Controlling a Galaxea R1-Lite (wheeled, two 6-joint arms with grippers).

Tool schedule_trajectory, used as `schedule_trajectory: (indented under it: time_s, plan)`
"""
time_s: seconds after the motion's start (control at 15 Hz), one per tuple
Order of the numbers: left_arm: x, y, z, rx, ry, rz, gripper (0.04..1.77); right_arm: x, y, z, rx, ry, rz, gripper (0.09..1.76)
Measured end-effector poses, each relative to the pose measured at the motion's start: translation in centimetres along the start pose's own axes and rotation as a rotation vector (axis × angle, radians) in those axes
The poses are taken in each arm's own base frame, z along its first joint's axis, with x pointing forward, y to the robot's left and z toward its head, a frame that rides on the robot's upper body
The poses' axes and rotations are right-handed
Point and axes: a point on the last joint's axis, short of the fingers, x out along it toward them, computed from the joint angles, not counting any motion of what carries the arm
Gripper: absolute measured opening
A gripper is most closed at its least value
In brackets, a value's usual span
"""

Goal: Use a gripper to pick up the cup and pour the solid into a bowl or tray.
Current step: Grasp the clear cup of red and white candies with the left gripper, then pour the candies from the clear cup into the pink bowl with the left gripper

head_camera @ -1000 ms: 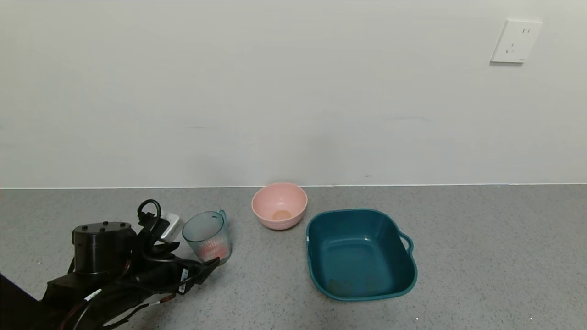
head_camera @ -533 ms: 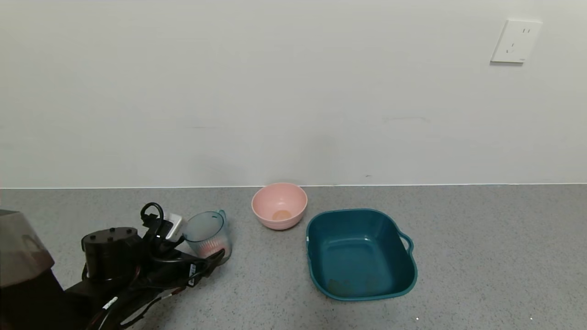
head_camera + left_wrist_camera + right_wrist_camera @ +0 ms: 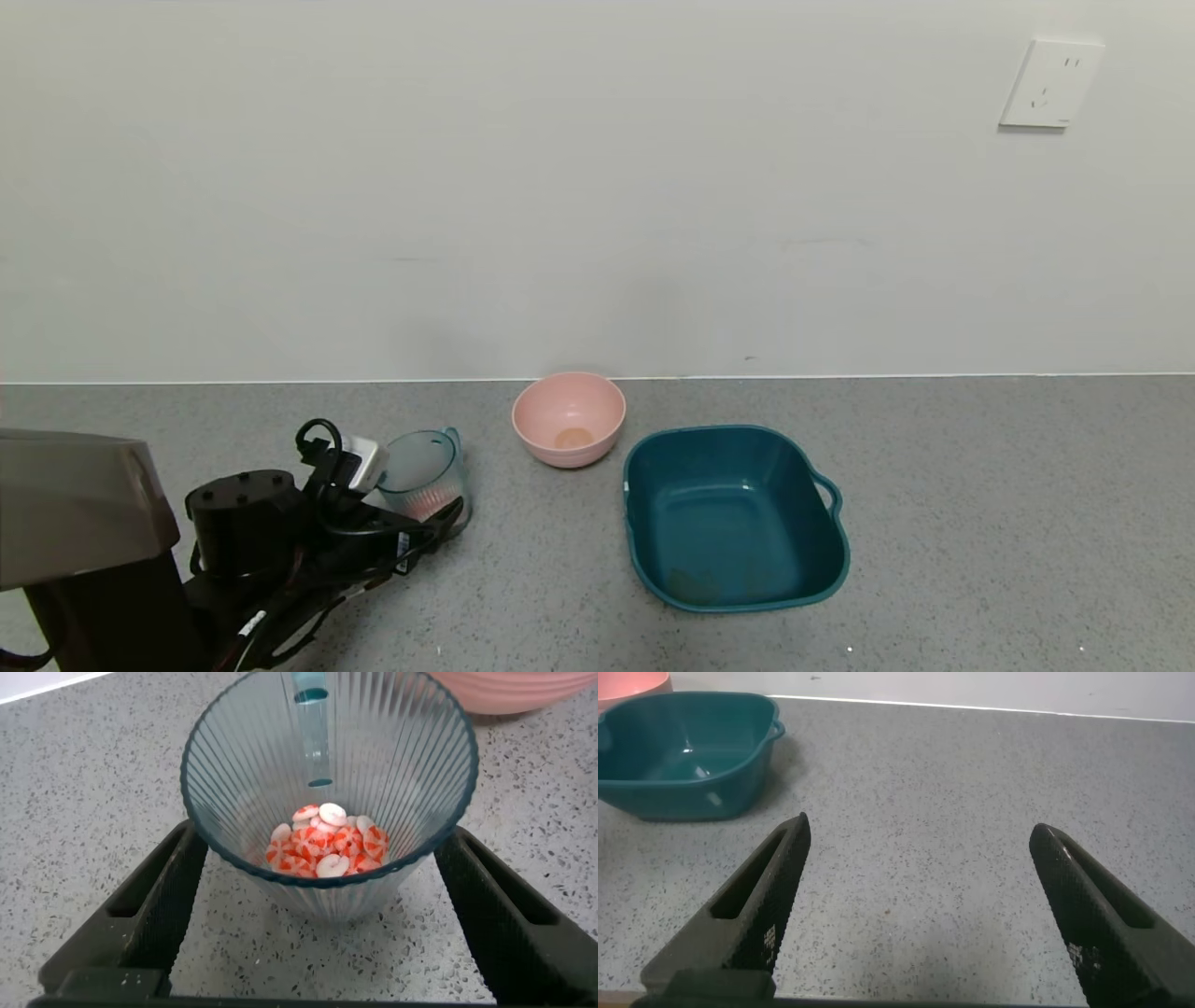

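The ribbed blue-green cup (image 3: pixel 422 467) stands upright on the grey counter, left of the pale pink bowl (image 3: pixel 569 418). Orange-pink and white pieces of the solid (image 3: pixel 327 845) lie in its bottom. My left gripper (image 3: pixel 425 499) is open, with one black finger on each side of the cup's lower body (image 3: pixel 392 765). In the left wrist view the gripper (image 3: pixel 322 838) straddles the cup, and the bowl's edge (image 3: pixel 533 695) shows just beyond it. My right gripper (image 3: pixel 920 829) is open and empty over bare counter and does not show in the head view.
A dark teal square basin (image 3: pixel 728 430) with handles sits right of the bowl; it also shows in the right wrist view (image 3: pixel 687 789). A faint orange patch lies in the bowl's bottom (image 3: pixel 573 437). The wall rises directly behind the bowl.
My left arm has moved forward and to the right toward the cup, so its fingers now reach along both sides of it. The cup, bowl and basin have not moved.
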Motion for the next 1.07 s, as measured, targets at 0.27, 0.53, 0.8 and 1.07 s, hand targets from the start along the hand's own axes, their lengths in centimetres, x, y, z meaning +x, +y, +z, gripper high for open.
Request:
schedule_trajectory:
  time_s: [0.27, 0.53, 0.8, 1.07]
  plan:
    - [0.7, 0.0, -0.1, 0.0, -0.005, 0.002, 1.72, 0.0, 0.0, 0.0, 0.0, 0.0, 0.0, 1.71]
    - [1.2, 0.1, 0.0, 0.001, -0.012, 0.009, 1.72, 0.0, 0.0, 0.0, 0.0, 0.0, 0.0, 1.71]
    - [1.3, 0.1, 0.0, 0.001, -0.011, 0.009, 1.35, 0.0, 0.0, 0.0, 0.0, 0.0, -0.001, 1.71]
    - [1.3, 0.1, 0.0, 0.001, -0.012, 0.01, 1.32, 0.0, 0.0, 0.0, 0.0, 0.0, 0.0, 1.71]
